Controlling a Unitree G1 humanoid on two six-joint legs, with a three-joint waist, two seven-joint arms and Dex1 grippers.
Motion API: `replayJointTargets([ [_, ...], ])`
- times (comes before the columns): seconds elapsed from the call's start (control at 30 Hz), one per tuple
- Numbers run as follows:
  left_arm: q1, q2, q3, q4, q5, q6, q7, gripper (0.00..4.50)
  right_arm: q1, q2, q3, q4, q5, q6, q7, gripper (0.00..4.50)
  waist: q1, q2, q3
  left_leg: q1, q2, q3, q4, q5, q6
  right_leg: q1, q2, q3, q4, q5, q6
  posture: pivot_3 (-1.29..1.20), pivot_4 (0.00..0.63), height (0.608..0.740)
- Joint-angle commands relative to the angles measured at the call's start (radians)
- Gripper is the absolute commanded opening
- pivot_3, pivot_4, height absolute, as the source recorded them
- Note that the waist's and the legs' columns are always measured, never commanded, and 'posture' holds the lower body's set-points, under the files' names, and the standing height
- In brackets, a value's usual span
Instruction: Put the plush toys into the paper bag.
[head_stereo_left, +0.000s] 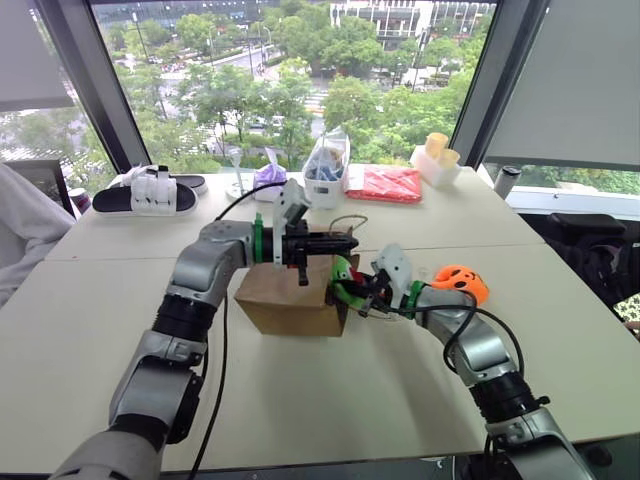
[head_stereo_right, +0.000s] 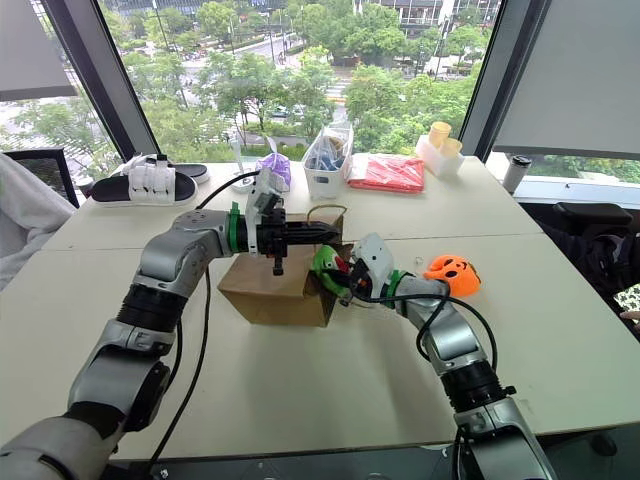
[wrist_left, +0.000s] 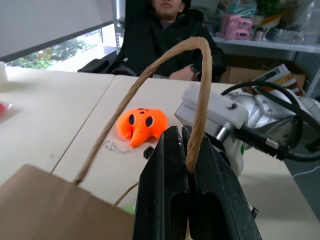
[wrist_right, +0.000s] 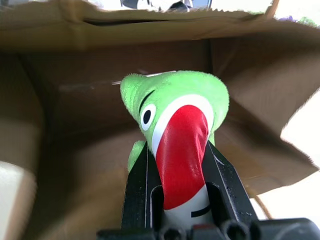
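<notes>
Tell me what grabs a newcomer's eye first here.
The green plush toy, clamped in the right gripper, sits at the open mouth of the paper bag, mid-table. The left gripper pinches the bag's handle. The orange plush toy lies on the table beside the right arm.

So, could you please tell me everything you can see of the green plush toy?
The green plush toy is small, soft and fuzzy, bright green, with a white-rimmed black eye and a long red patch edged in white down its front. The right tool is shut on it, one black finger on each side. It is held at the open mouth of the brown paper bag, which lies on its side on the table, its creased inside behind the toy.
</notes>
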Motion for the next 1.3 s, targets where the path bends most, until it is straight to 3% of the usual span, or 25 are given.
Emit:
replayJointTargets([
  [0.03, -0.012, 0.009, 0.013, -0.013, -0.012, -0.02, -0.018, 0.0, 0.009, -0.02, -0.023, -0.075, 0.005, -0.013, 0.015, 0.03, -0.001, 0.0, 0.0, 0.0, 0.0, 0.0, 0.0, 0.0, 0.0, 0.0, 0.0, 0.0, 0.0, 0.0, 0.0, 0.0, 0.15, 0.74],
  [0.47, -0.038, -0.013, -0.044, -0.022, -0.019, -0.036, -0.147, 0.0, -0.047, -0.001, 0.038, -0.04, 0.005, -0.035, 0.148, 0.03, -0.003, 0.0, 0.0, 0.0, 0.0, 0.0, 0.0, -0.001, 0.001, 0.0, 0.001, 0.001, 0.0, 0.0, 0.0, 0.0, 0.15, 0.74],
  [0.87, -0.029, -0.011, -0.032, -0.055, -0.033, -0.013, -0.139, 0.0, -0.146, 0.163, 0.092, 0.261, -0.088, -0.259, 0.107, 0.03, -0.006, 0.0, 0.0, 0.0, 0.0, 0.0, 0.0, 0.0, -0.001, -0.001, 0.001, 0.002, 0.001, 0.0, 0.0, 0.0, 0.15, 0.74],
  [0.97, -0.029, -0.006, -0.033, -0.055, -0.034, -0.011, -0.137, 0.0, -0.168, 0.18, 0.085, 0.311, -0.103, -0.301, 0.09, 1.34, -0.006, 0.0, 0.0, 0.0, 0.0, 0.0, 0.0, 0.0, -0.001, -0.001, 0.001, 0.002, 0.001, 0.0, 0.0, 0.0, 0.15, 0.74],
  [1.17, -0.024, 0.002, -0.033, -0.047, -0.028, -0.022, -0.137, 0.0, -0.133, 0.132, 0.044, 0.272, -0.1, -0.311, 0.066, 4.39, -0.004, 0.0, 0.0, 0.0, 0.0, 0.0, 0.0, 0.0, -0.001, -0.001, 0.001, 0.002, 0.001, 0.0, 0.0, 0.0, 0.15, 0.74],
  [1.3, -0.015, 0.006, -0.036, -0.035, -0.018, -0.038, -0.139, 0.0, -0.014, 0.068, -0.033, 0.089, -0.073, -0.256, 0.002, 4.46, 0.001, 0.0, 0.0, 0.0, 0.0, -0.001, 0.0, 0.0, -0.001, -0.001, 0.001, 0.003, 0.001, 0.0, 0.0, 0.0, 0.15, 0.74],
])
